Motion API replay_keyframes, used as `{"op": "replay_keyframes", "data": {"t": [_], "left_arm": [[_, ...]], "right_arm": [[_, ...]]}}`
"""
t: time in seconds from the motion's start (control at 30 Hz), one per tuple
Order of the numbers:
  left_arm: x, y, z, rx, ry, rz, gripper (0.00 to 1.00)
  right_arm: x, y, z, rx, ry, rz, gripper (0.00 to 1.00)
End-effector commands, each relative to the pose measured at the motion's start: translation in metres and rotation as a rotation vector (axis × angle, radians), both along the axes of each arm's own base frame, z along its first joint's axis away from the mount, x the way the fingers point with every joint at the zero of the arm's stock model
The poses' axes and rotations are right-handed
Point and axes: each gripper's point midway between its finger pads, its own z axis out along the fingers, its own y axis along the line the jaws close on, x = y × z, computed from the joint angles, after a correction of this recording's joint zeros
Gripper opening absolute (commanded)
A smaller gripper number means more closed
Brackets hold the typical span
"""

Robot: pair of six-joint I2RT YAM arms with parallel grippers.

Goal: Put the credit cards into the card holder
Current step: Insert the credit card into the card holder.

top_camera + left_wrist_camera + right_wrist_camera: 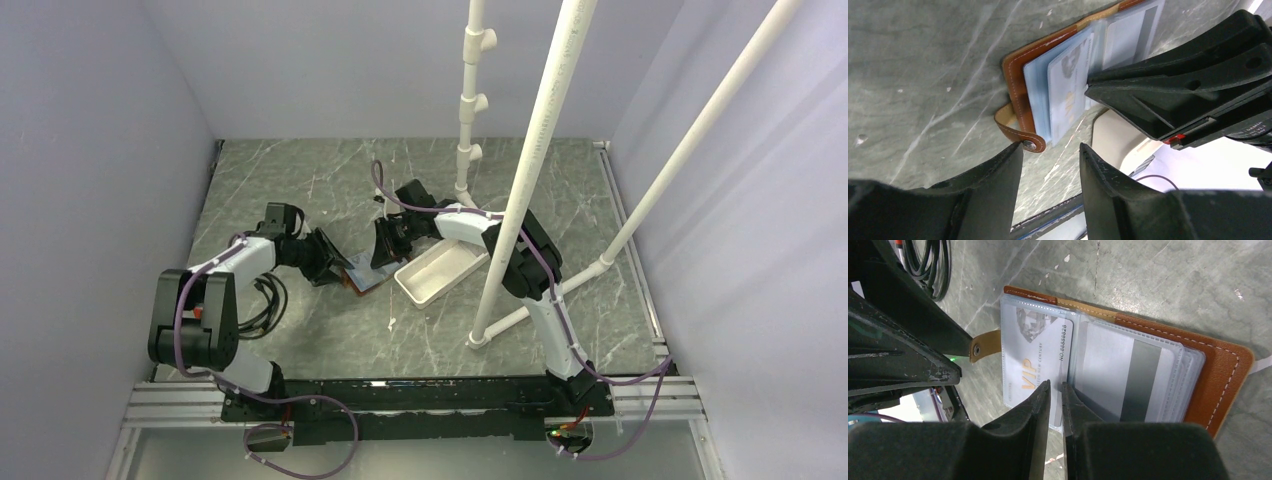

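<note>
The card holder [362,277] [1220,370] lies open on the marble table between my two grippers, brown leather with clear sleeves. A pale credit card marked VIP [1035,357] [1068,85] sits in the left sleeve. A grey card with a dark stripe [1125,375] sits in the right sleeve. My left gripper [1051,148] [332,262] is open beside the holder's snap strap [1020,136], whose stud touches one fingertip. My right gripper [1055,386] [386,248] sits at the fold between the sleeves, its jaws a narrow slit apart with the clear sleeve edge between them.
A long white tray [437,270] [1110,135] lies just right of the holder. White pipe posts [520,200] rise over the right half of the table. Black cables [262,300] [928,265] coil by the left arm.
</note>
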Motion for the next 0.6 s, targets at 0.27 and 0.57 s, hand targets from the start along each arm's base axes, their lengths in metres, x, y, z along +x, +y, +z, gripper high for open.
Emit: {"op": "replay_keyframes", "data": {"t": [0.27, 0.57], "left_arm": [[0.024, -0.015, 0.001, -0.072, -0.072, -0.032, 0.51], [0.028, 0.004, 0.020, 0.053, -0.148, 0.025, 0.59]], "right_arm": [[0.003, 0.001, -0.014, -0.029, -0.021, 0.008, 0.15], [0.003, 0.000, -0.015, -0.040, -0.021, 0.008, 0.14]]}}
